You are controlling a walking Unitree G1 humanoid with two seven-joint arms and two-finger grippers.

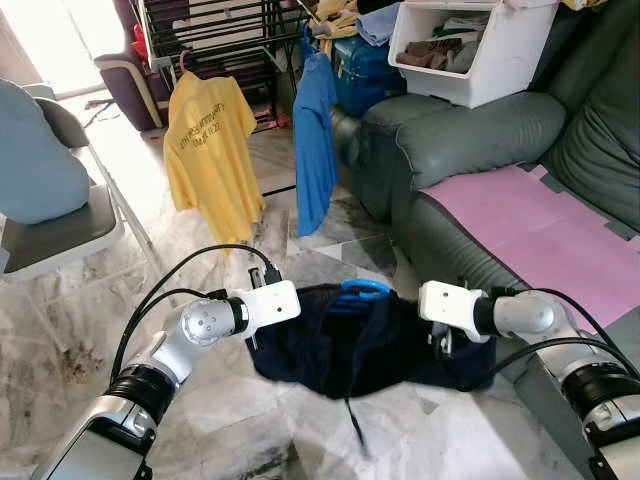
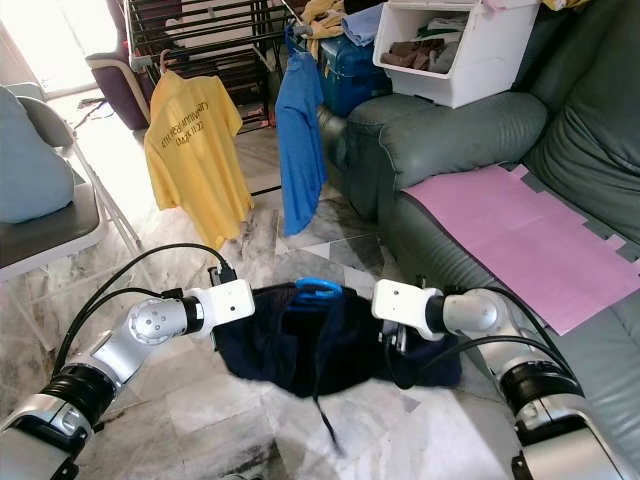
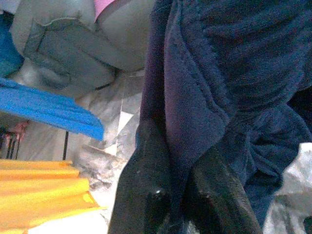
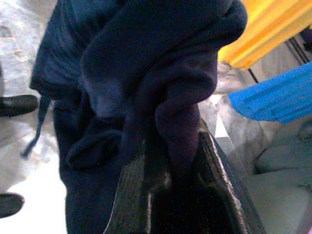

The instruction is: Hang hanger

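A dark navy garment (image 1: 360, 345) hangs stretched between my two grippers, low over the marble floor. A blue hanger (image 1: 361, 290) pokes out of its top edge in the middle. My left gripper (image 3: 178, 146) is shut on the garment's left edge, with cloth pinched between its black fingers (image 3: 141, 190). My right gripper (image 4: 175, 141) is shut on the right edge, a bunched fold of cloth between its fingers (image 4: 134, 190). A drawstring (image 1: 352, 415) dangles below the garment. The black drying rack (image 1: 225, 30) stands at the back.
A yellow shirt (image 1: 210, 150) and a blue shirt (image 1: 315, 140) hang from the rack. A grey sofa (image 1: 470, 135) with a pink sheet (image 1: 530, 230) is on the right, with a white bin (image 1: 480, 50) on its arm. A folding chair (image 1: 55, 235) stands left.
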